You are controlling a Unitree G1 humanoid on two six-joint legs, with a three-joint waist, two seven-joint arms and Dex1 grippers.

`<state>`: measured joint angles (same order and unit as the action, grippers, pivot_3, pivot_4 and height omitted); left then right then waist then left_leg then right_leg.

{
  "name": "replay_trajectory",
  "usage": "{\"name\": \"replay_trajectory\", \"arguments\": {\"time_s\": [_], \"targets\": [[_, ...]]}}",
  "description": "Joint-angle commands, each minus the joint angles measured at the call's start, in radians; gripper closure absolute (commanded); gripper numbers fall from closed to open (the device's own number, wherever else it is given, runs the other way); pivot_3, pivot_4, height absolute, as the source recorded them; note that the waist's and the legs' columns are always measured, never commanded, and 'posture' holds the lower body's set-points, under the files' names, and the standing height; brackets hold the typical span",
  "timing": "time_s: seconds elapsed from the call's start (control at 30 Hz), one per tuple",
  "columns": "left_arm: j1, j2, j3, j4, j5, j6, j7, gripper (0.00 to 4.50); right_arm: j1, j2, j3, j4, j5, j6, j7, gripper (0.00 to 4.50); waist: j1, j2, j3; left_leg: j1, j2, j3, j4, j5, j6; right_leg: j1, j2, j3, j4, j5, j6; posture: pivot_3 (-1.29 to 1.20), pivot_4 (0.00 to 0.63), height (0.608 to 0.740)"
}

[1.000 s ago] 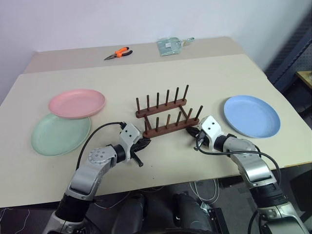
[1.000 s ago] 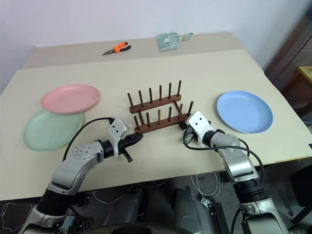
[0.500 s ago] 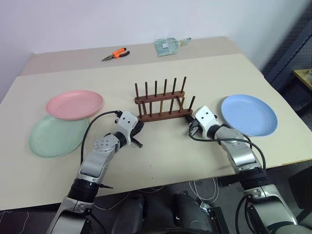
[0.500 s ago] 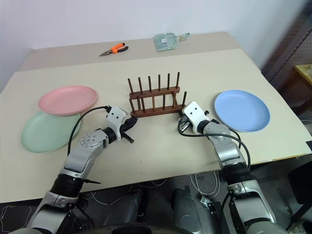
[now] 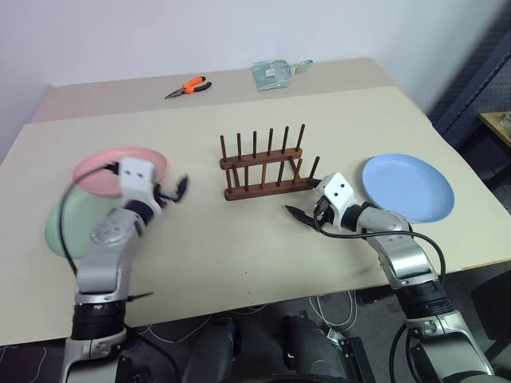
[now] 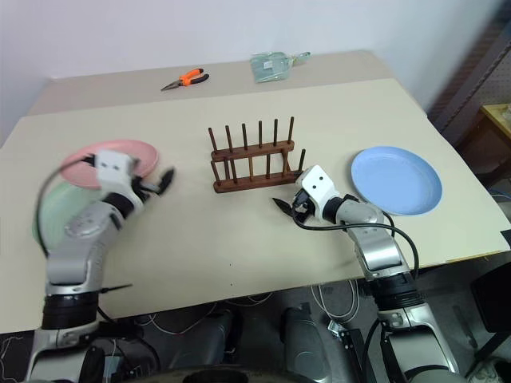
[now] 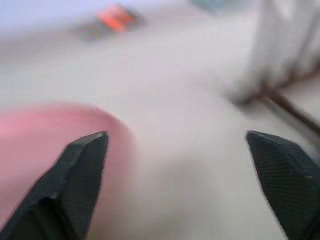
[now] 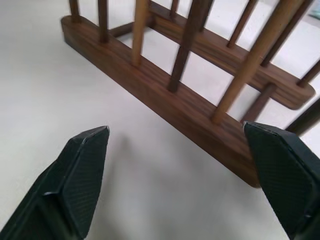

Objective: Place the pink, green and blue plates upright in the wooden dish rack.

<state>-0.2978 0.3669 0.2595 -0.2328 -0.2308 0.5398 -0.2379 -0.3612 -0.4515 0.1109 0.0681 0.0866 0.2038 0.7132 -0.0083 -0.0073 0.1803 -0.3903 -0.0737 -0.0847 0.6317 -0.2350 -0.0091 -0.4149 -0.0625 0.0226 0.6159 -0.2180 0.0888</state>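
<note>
The wooden dish rack stands empty in the middle of the table. The pink plate lies flat at the left and overlaps the green plate nearer the front. The blue plate lies flat at the right. My left gripper hovers open at the pink plate's right rim, holding nothing. My right gripper sits open and empty just in front of the rack's right end, pointing left along its front rail.
Orange-handled pliers and a clear plastic packet lie on the back table strip. The beige table has open surface in front of the rack. Its front edge runs close to my arms.
Both grippers were shut at the rack's ends and have opened. The rack was turned square to the table. My left gripper swung left and up to the pink plate. The right one lifted slightly.
</note>
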Motion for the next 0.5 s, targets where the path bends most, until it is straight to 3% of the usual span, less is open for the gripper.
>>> {"name": "replay_trajectory", "arguments": {"time_s": [0.03,0.2,0.5], "targets": [[-0.073,-0.01,0.16,-0.105,-0.025,0.084,0.161,0.16,0.002,-0.004,0.003,-0.062,0.025,-0.008,0.029,0.0,-0.002,0.0,0.0,0.0,0.0,0.0,0.0,0.0,0.0,0.0,0.0,0.0,0.0,0.0,0.0,0.0,0.15,0.74],[-0.15,-0.101,0.439,-0.144,-0.134,0.291,0.393,0.16,-0.015,0.006,0.008,-0.043,0.019,-0.016,0.04,0.0,-0.006,-0.001,0.001,0.0,0.0,0.0,-0.001,0.0,0.0,-0.001,0.001,0.0,0.0,0.001,0.001,0.0,0.15,0.74],[-0.187,-0.184,0.646,-0.135,-0.373,0.543,0.489,0.16,-0.03,0.018,0.021,-0.025,0.018,-0.031,0.054,0.0,0.002,-0.008,0.004,0.0,-0.001,0.0,0.001,0.0,-0.001,0.0,0.002,-0.001,0.001,0.001,0.001,0.0,0.15,0.74]]}}
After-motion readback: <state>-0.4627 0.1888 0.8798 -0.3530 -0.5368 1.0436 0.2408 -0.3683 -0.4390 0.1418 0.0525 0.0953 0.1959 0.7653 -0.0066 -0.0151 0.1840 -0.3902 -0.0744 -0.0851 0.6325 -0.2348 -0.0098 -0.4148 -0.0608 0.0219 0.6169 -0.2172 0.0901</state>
